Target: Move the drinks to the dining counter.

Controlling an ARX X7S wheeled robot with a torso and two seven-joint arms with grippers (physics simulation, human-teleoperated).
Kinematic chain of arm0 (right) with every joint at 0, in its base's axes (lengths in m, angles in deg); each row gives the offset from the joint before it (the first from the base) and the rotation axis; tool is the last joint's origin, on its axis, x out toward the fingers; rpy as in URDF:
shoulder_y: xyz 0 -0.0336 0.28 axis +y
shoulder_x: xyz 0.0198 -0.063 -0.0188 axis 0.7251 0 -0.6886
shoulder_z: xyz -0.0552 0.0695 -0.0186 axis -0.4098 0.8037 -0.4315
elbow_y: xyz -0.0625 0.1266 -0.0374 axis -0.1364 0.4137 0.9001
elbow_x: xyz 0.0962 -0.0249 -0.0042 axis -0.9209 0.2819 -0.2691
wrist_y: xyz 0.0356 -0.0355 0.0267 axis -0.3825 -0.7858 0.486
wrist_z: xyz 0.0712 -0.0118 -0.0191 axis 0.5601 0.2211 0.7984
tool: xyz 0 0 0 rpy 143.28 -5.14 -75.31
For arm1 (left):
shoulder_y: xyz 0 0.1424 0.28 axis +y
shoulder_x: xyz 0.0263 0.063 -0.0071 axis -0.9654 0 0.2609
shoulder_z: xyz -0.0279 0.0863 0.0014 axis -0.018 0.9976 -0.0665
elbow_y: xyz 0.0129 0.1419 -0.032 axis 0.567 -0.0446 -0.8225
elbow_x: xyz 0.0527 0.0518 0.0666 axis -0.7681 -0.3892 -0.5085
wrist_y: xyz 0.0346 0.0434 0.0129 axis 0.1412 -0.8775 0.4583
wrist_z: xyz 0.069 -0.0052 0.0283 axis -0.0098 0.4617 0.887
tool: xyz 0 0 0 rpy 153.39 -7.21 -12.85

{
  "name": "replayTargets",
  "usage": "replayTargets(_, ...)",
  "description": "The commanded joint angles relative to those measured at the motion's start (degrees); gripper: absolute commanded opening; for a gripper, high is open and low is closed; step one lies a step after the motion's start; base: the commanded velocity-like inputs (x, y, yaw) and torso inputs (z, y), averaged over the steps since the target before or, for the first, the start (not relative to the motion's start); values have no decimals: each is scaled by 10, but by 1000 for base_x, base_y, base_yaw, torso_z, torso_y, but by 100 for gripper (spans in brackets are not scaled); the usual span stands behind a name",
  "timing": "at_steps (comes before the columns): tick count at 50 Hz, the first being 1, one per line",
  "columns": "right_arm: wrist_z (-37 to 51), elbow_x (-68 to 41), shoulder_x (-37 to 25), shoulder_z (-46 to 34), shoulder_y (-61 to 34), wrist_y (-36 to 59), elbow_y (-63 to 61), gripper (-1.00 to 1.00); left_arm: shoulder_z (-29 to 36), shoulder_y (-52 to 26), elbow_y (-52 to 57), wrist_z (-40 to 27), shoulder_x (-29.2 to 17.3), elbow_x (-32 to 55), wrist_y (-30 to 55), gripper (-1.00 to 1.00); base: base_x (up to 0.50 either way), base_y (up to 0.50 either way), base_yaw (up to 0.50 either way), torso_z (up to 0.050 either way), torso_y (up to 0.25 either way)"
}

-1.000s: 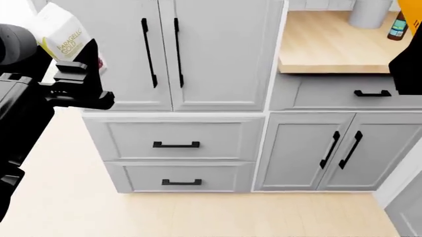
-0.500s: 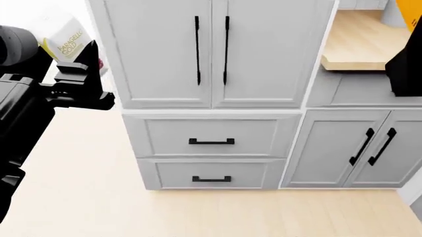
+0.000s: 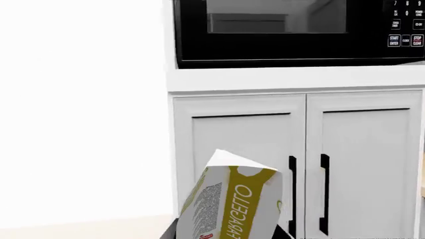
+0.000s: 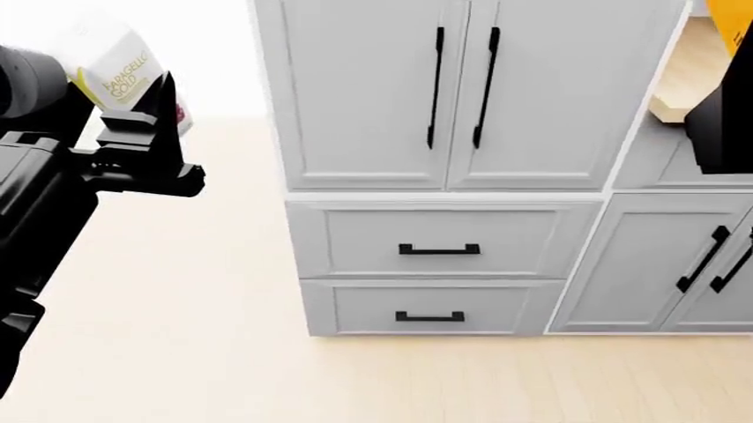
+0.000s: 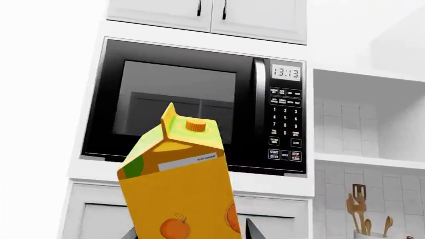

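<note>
My left gripper is shut on the small white carton, which has a yellow band and a bit of red, and holds it up at the head view's left. The same carton fills the lower middle of the left wrist view, tilted. My right gripper is shut on the yellow-orange gable-top juice carton, with dark fingers on either side. In the head view only a sliver of this carton shows above the black right arm. The brown bottle and the dining counter are out of view.
A tall pale grey cabinet with two doors and two drawers stands straight ahead. A black microwave sits above it. A wood countertop is at the right, with a crock of wooden spoons. Pale wood floor lies to the left.
The head view has swung left: the cabinets slide right in the picture, and the bottle, the crock and most of the wood countertop leave it. Both arms keep their cartons.
</note>
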Motion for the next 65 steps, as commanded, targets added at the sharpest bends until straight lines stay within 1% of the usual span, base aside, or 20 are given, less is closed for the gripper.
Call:
replayTargets(1, 0, 1, -1, 28, -16, 8, 1, -100, 1, -9, -1, -9, -7, 6, -9, -100, -1, 500, 0, 0, 0)
replayTargets(18, 0, 2, 2, 25, -16, 5, 1, -100, 2, 3, 1, -3, -11, 0, -18, -100, -1, 500, 0, 1, 2)
replayTargets(33, 0, 8, 12, 20, -15, 2, 2, -100, 9, -7, -3, -8, -18, 5, -24, -100, -1, 500, 0, 1, 1)
replayTargets(65, 0, 9, 4, 23, -9, 10, 0, -100, 22, 2, 4, -3, -20, -2, -38, -100, -1, 500, 0, 1, 2)
